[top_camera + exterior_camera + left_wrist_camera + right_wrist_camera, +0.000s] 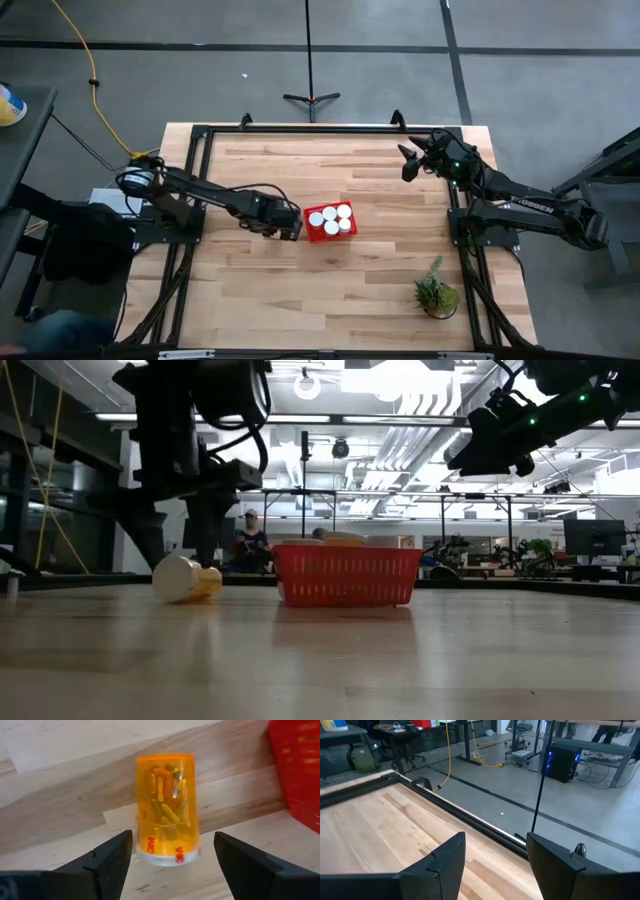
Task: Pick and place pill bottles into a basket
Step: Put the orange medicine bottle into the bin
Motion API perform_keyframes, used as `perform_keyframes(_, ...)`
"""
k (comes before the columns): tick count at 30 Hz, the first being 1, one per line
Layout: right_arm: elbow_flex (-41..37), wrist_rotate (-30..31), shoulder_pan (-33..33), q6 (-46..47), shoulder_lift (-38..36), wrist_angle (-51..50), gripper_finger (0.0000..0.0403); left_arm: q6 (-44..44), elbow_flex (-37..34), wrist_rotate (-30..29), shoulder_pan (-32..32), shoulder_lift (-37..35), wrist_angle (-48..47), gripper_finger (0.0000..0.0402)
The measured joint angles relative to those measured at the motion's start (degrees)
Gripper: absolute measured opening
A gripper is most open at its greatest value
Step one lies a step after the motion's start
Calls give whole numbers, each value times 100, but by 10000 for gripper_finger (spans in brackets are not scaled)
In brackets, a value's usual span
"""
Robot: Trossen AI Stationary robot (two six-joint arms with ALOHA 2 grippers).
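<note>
With the left end effector (172,862) open astride the lying bottle (167,807) mid-frame, an off-centre close could roll it away from the basket (297,770).

red print rings the pill bottle (167,807) near its cap, too blurred to read.

Table (250,290): light wooden planks inside a dark frame. Resting directly on it: a red basket (329,224) near the centre; one pill bottle (187,579) lying on its side just beside the basket; a small potted plant (436,293) near the right front corner.
</note>
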Motion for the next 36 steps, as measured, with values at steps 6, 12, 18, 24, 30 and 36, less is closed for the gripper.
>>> perform_keyframes(6,0,8,-1,-257,2,-2,200,-6,0,153,0,278,137,317)
perform_keyframes(12,0,6,-2,-257,0,0,200,-8,0,115,0,509,216,317)
perform_keyframes(18,0,15,-2,-259,2,-4,201,-8,16,92,0,668,336,317)
perform_keyframes(24,0,26,-2,-262,2,-7,200,-8,20,108,0,690,322,310)
perform_keyframes(30,0,27,-2,-361,1,-7,200,91,15,208,4,694,251,268)
perform_keyframes(36,0,26,-2,-355,2,-7,201,195,12,274,4,694,243,251)
